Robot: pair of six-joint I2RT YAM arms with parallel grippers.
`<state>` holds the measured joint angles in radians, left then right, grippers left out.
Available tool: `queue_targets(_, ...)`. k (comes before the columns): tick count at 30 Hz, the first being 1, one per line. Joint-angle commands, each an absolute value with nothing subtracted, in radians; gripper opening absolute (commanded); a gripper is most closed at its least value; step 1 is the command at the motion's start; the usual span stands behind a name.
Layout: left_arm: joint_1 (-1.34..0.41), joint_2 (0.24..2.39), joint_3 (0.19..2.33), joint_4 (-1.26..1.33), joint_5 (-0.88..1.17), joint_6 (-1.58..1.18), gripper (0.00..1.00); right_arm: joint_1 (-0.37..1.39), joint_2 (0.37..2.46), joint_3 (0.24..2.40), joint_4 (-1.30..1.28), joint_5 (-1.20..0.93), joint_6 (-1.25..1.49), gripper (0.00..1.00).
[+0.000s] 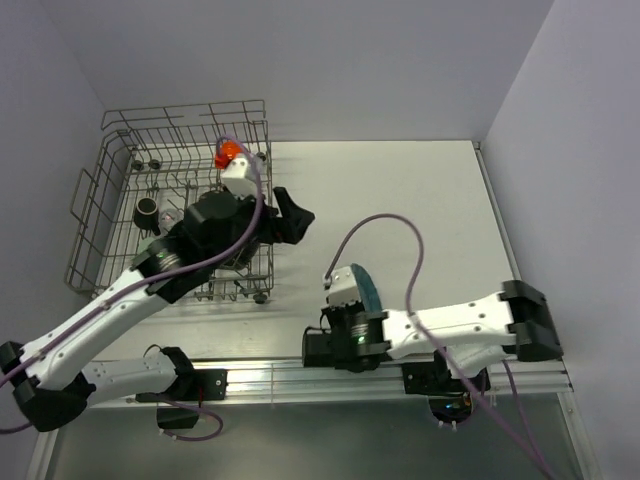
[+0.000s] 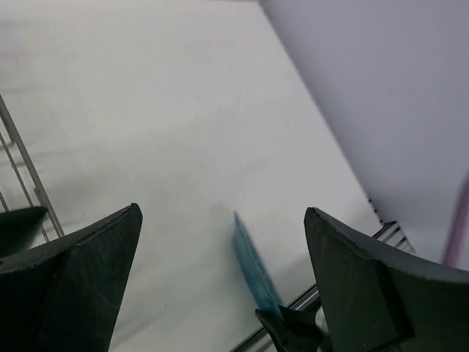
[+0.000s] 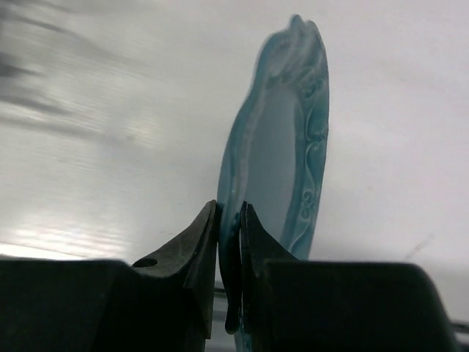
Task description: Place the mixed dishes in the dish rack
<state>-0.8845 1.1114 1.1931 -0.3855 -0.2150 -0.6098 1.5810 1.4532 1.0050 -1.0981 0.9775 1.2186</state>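
The teal round scalloped plate [image 3: 282,147] stands on edge above the white table, and my right gripper [image 3: 229,213] is shut on its lower rim. From above, this plate [image 1: 366,285] and the right gripper [image 1: 347,292] sit near the table's front middle. My left gripper [image 1: 292,215] hangs open and empty just right of the dish rack [image 1: 185,108]. Between its fingers, the left wrist view shows the plate [image 2: 255,268] edge-on, well apart from them. An orange bowl [image 1: 230,153] and a small dark mug [image 1: 147,210] sit in the rack.
The rack's side wires [image 2: 22,176] run close to my left gripper's left finger. A metal rail [image 1: 300,375] lines the table's near edge. Walls close in at the back and right. Purple cables loop over both arms.
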Motion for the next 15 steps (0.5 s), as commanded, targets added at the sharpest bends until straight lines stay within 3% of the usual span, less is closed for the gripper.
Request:
queue_targets(1,-0.873,1.055,1.264,-0.434,-0.213,-0.500,0.99,1.507,1.295,1.023,-0.797,0.935,0.889,0.00)
queue_targets(6,-0.873,1.080,1.403,-0.502,-0.184,-0.422,0.99,1.333,1.175,1.113,-0.735,0.795,0.648,0.00)
queue_targets(15,-0.773,1.167,1.537,-0.469,-0.085,-0.268,0.99,1.149,1.075,1.172,-0.710,0.541,0.470,0.00)
